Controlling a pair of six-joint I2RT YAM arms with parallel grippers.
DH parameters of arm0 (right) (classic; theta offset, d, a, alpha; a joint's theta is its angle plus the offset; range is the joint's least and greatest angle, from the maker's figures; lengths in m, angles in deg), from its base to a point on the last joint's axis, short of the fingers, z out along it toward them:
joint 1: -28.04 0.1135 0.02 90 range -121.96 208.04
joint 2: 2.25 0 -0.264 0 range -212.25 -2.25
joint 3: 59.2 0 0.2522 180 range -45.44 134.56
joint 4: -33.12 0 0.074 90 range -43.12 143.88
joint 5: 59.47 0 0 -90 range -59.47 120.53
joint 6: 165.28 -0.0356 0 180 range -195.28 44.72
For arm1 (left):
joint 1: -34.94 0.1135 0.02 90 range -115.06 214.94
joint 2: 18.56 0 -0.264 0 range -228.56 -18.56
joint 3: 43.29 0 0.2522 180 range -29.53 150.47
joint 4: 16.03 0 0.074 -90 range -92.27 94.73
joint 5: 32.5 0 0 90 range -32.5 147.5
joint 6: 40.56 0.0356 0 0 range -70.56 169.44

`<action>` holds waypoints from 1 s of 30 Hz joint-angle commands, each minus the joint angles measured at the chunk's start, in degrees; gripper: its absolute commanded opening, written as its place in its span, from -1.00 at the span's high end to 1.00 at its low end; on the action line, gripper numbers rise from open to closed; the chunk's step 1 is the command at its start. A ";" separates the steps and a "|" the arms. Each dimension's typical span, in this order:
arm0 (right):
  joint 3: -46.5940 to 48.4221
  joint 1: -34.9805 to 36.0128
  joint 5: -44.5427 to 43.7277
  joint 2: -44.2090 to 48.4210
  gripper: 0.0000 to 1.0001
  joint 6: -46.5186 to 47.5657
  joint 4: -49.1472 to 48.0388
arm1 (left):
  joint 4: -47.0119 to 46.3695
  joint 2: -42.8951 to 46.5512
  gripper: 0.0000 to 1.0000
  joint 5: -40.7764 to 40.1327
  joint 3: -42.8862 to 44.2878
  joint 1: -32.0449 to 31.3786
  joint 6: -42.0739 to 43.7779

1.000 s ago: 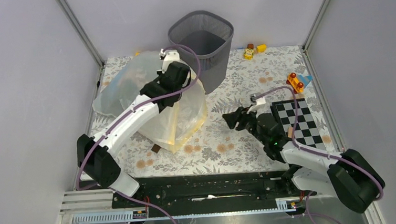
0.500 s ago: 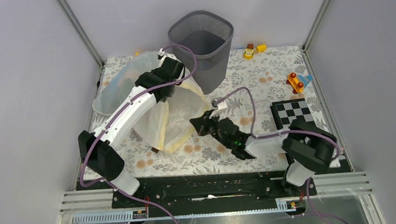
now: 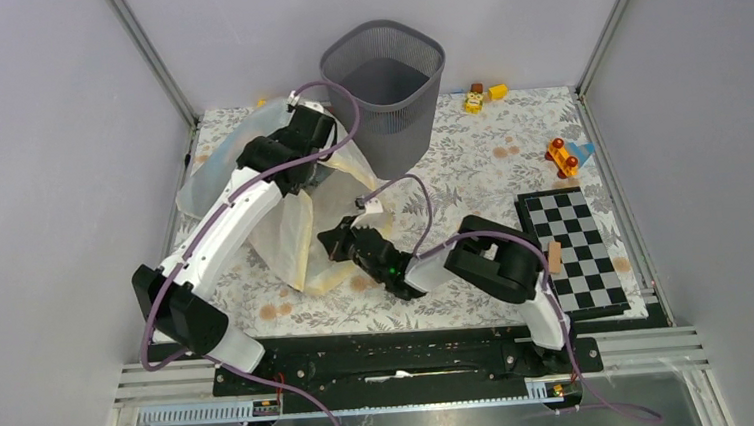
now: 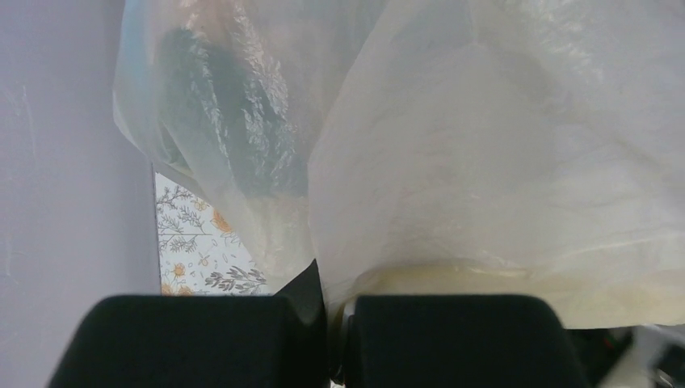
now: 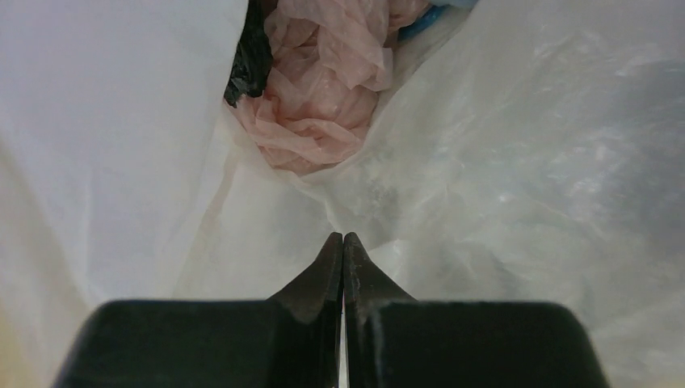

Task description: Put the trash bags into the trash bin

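Observation:
The trash bin [image 3: 384, 82], a dark grey mesh basket, stands at the back centre. Left of it lies a large cloudy whitish bag [image 3: 337, 201] with a cream-yellow rim [image 4: 452, 279]. My left gripper [image 3: 312, 172] [image 4: 331, 303] is shut on this bag's film near the rim and holds it up beside the bin. My right gripper [image 3: 327, 245] [image 5: 343, 238] is shut at the bag's front edge, tips touching, pointing into its opening. Inside lies the crumpled pale-pink trash bag [image 5: 319, 89], beside a black scrap [image 5: 252, 56]. It is hidden in the top view.
A checkerboard mat [image 3: 571, 245] lies at the right with a small brown block [image 3: 555, 258] on it. Small yellow toys [image 3: 480, 95] and an orange-red toy [image 3: 561, 155] sit at the back right. The floral table cover [image 3: 471, 176] is ringed by grey walls.
My right arm swung left from the checkerboard to the big bag's front edge, and its jaws closed. The left gripper drew the bag's top a little to the left.

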 commanded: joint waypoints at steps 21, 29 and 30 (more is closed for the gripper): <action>29.89 -4.22 2.05 -13.53 0.14 -8.75 13.39 | 4.42 7.03 1.00 -6.47 0.92 0.68 -5.68; 34.97 -6.02 2.74 -16.07 -0.33 -16.00 19.75 | 3.40 12.02 1.00 -10.05 -0.65 2.58 -5.87; 35.63 -6.19 2.97 -16.33 -0.36 -15.99 20.02 | 3.40 12.25 1.00 -9.60 -0.27 2.73 -5.70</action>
